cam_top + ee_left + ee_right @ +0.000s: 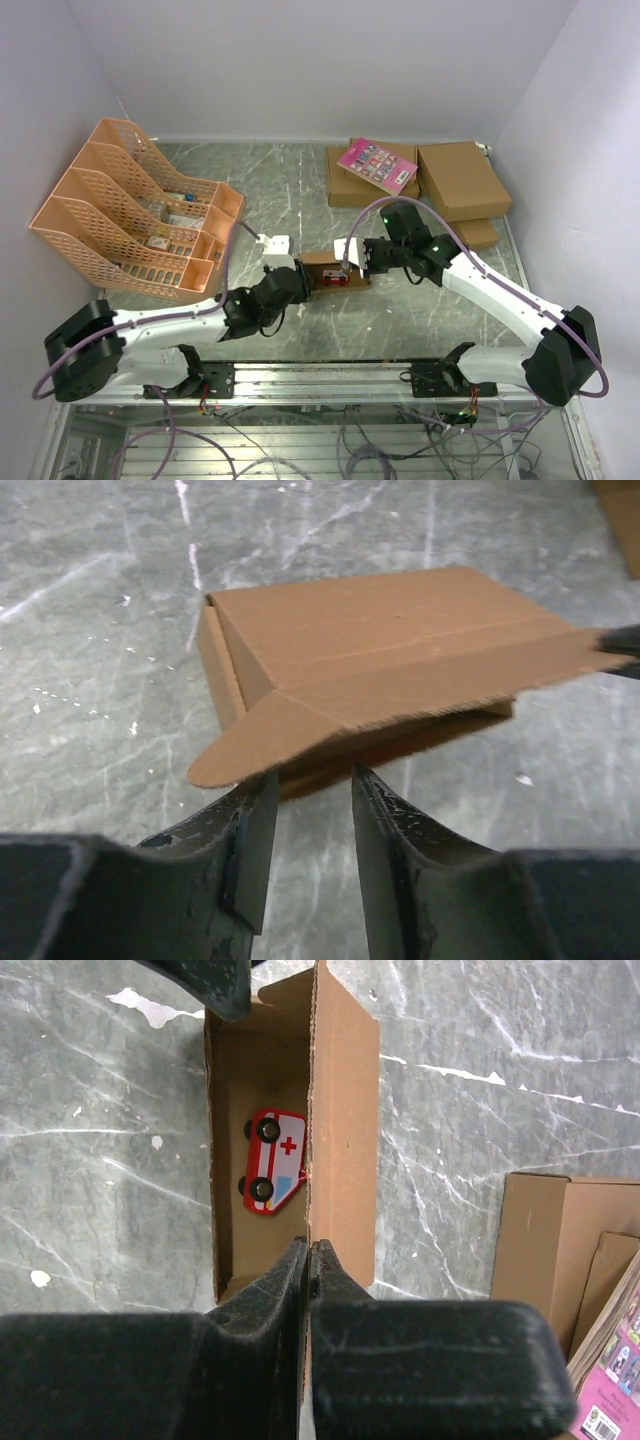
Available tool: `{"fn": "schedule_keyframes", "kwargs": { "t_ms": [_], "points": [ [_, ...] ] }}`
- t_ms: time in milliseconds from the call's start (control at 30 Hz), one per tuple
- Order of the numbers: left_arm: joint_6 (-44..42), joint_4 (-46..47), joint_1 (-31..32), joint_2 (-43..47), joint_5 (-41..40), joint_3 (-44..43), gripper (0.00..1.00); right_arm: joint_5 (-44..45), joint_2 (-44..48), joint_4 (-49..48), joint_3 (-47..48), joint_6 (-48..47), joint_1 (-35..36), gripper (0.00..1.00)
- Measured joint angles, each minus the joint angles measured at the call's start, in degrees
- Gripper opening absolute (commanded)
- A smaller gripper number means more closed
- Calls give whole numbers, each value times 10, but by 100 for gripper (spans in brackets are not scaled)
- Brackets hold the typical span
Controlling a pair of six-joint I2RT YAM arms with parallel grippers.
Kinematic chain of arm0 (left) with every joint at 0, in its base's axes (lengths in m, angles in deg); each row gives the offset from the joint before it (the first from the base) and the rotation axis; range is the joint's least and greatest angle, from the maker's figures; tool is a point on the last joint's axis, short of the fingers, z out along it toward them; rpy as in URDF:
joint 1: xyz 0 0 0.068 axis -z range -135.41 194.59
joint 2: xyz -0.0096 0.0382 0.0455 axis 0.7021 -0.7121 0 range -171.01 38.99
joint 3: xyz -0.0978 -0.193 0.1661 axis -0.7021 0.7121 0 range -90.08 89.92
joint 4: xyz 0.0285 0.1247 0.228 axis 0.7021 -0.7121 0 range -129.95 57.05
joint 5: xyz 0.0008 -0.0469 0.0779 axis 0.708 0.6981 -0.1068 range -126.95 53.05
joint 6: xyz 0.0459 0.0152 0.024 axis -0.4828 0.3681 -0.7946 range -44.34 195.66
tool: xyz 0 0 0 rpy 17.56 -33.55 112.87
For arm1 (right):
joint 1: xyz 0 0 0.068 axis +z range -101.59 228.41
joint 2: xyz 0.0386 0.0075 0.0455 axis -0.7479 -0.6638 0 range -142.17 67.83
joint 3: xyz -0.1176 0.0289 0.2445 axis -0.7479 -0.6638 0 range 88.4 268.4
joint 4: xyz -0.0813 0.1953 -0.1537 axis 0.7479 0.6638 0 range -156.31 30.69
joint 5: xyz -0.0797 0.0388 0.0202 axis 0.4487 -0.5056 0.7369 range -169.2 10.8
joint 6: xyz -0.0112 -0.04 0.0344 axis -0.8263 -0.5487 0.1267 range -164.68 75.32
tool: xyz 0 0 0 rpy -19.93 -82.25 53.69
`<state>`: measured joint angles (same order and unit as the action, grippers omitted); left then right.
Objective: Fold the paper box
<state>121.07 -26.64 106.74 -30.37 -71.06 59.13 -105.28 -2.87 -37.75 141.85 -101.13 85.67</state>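
The right hand [308, 1260] is squeezed shut on a thin edge of the paper box [345, 1110]. It pinches the long lid flap so that the flap stands up. Beside that flap the box is open, and a little red and white toy van [272, 1163] lies on the bottom.

The left hand [310, 790] is at the other end of the box. Its two fingers stand apart and hold nothing. The round tab [235, 760] at the lid's corner hangs just above them. The box sits in the middle of the grey surface [300, 190], between the two hands.

I think the box is very light, so it would slide if it were pushed from one side only. The card is thin and should bend easily along its creases. It could crumple or tear if it is pinched too hard. It looks dry and not slippery.

A good place to hold it is the flat edge of the lid, close to a fold. The round tab looks floppy, so it is better to push it than to pull it. The toy van looks loose and may roll if the box tips.
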Motion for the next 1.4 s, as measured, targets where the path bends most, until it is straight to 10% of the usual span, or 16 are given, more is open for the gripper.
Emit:
{"fn": "schedule_keyframes", "kwargs": {
  "t_ms": [567, 867, 1400],
  "points": [
    [-40, -97, 1, 362, 195, 20, 60, -31, -3, 14, -50, -13, 1, 0],
    [-76, -92, -37, 185, 202, -56, 33, -42, -1, 19, -78, -24, 1, 2],
    [-77, 26, -143, -55, 346, 0, 29, -63, -35, 49, -94, -43, 1, 37]
  ]
}}
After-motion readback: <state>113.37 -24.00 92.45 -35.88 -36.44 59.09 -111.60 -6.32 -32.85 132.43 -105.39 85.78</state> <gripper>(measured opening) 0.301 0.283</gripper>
